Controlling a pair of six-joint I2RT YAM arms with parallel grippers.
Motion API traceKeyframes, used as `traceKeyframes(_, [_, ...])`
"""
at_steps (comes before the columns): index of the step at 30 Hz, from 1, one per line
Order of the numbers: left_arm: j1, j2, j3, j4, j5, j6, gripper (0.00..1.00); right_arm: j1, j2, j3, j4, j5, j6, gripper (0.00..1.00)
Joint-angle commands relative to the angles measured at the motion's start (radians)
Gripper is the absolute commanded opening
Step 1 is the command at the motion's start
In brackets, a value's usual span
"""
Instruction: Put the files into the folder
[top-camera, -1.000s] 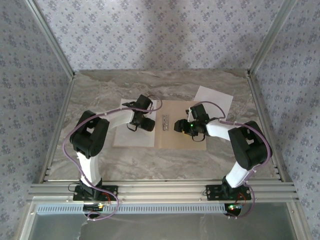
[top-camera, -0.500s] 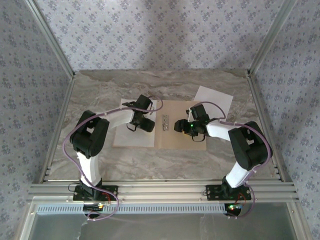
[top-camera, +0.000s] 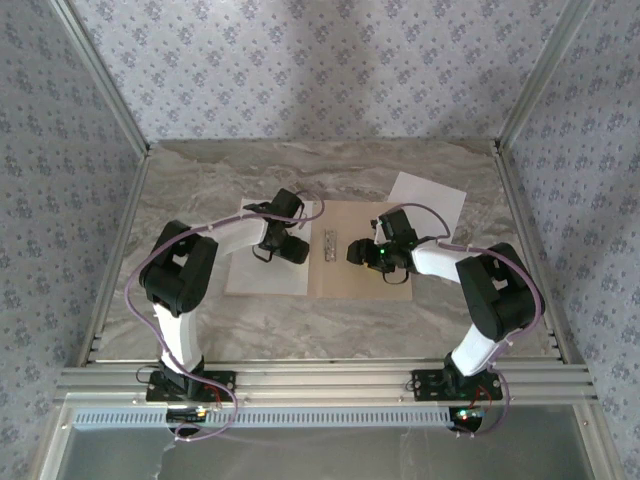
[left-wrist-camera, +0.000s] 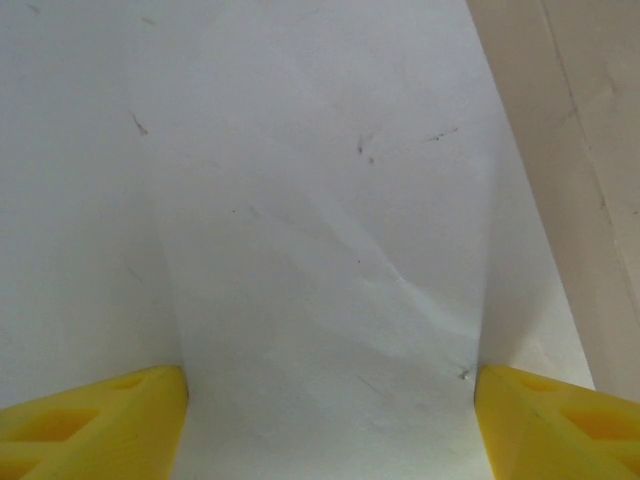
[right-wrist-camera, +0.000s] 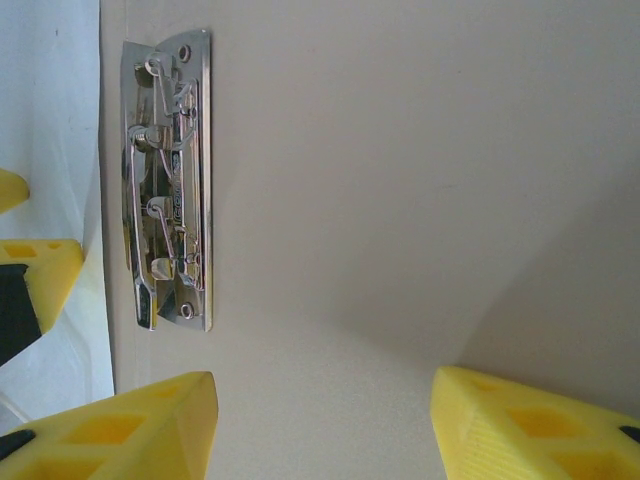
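Tan flat cardboard folder (top-camera: 352, 285) lies open on the marble table (top-camera: 200, 180). The left gripper (left-wrist-camera: 330, 390), jaws spread and empty, stands over one white paper sheet (left-wrist-camera: 300, 200) just left of the small metal clip (right-wrist-camera: 170, 190). The right gripper (right-wrist-camera: 325, 400), likewise spread, is over the folder's pale inside, right of the clip. A second white sheet (top-camera: 432, 195) lies at the folder's far right corner.

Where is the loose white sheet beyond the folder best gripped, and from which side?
Probably at its right corner, coming in low from the right. The white sheet lies flat and skewed on the marble table, so fingers from straight above find nothing to pinch; that corner is clear of the folder, and the right gripper is closer.
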Motion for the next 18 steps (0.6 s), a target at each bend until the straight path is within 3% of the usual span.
traceKeyframes(1, [0.012, -0.025, 0.019, -0.048, 0.005, -0.032, 0.76, 0.014, 0.009, -0.024, -0.052, 0.014, 0.015, 0.61])
traceKeyframes(18, [0.029, -0.043, 0.009, -0.043, 0.056, -0.042, 0.76, 0.023, 0.007, -0.020, -0.049, 0.011, 0.044, 0.62])
